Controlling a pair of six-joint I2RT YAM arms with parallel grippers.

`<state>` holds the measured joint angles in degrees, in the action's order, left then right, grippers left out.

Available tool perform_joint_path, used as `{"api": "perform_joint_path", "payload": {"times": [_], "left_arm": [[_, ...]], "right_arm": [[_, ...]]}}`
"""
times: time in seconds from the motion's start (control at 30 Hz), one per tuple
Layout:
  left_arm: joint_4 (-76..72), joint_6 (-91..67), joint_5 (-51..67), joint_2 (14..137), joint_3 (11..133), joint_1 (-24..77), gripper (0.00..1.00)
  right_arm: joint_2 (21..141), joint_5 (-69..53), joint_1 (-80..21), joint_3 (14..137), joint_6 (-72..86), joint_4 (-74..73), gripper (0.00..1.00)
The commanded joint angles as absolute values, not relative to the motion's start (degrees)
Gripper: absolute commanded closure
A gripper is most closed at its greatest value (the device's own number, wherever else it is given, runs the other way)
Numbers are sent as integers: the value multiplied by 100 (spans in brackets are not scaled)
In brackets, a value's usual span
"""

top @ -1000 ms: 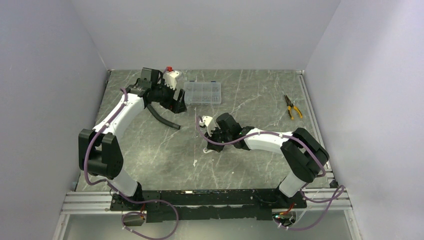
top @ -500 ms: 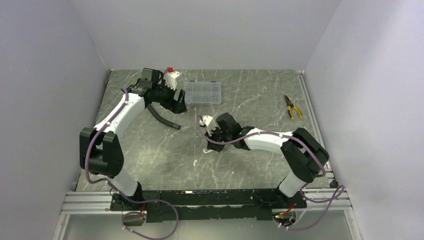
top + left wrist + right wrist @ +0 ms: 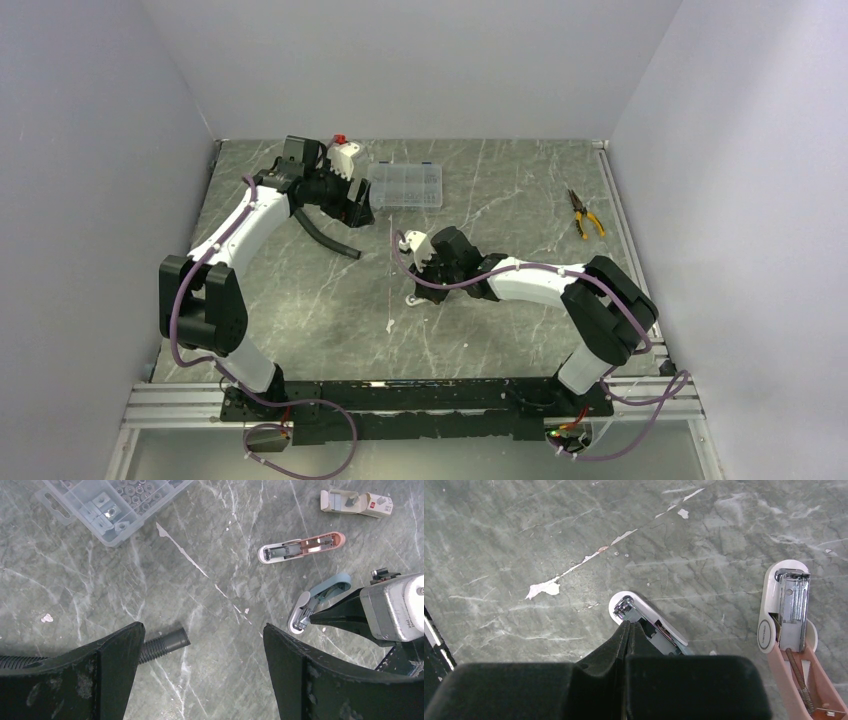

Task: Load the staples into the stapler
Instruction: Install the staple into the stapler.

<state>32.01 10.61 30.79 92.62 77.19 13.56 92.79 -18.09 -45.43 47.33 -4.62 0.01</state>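
The right gripper (image 3: 626, 626) is reaching down to the desk (image 3: 499, 540) with its fingers pressed together into a narrow wedge. Its tips are touching the metal front end of the blue stapler (image 3: 649, 622), which is lying open. Whether a strip is pinched between the fingers cannot be told. The pink stapler (image 3: 785, 611) is lying just beside it, also open, with its spring showing. Grey strips that look like the staples (image 3: 336, 501) are sitting in the open end of a white carton (image 3: 372, 505) beyond the pink stapler, well apart from both grippers. The left gripper (image 3: 202, 630) is hovering wide open, holding nothing, above the end of a black ribbed hose (image 3: 167, 642) and near a clear parts box (image 3: 107, 505).
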Motion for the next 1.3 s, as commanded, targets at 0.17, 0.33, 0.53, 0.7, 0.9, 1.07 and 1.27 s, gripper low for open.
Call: {"api": "perform_joint_path", "payload": {"times": [0.17, 0.33, 0.53, 0.7, 0.9, 1.07, 1.27], "left_arm": [[3138, 930, 3251, 9246, 8010, 1336, 6], [3142, 938, 3250, 9246, 8029, 1336, 6], [3124, 934, 3264, 9238, 8024, 1336, 6], [3119, 938, 3277, 9222, 8017, 1336, 6], [3126, 943, 3273, 9202, 8024, 1336, 6], [3138, 944, 3277, 9185, 8038, 1336, 6], [3137, 954, 3274, 9185, 8034, 1336, 6]], "right_arm": [[9181, -1572, -4604, 4903, -318, 38, 100], [9191, -1489, -4657, 4951, -313, 26, 100], [9254, -1388, -4700, 5034, -220, -199, 100], [9274, -1316, -4709, 5068, -183, -260, 100], [9351, -1308, -4711, 5143, -149, -357, 99], [9385, -1328, -4711, 5160, -149, -373, 97], [9404, -1325, -4713, 5189, -158, -395, 94]]}}
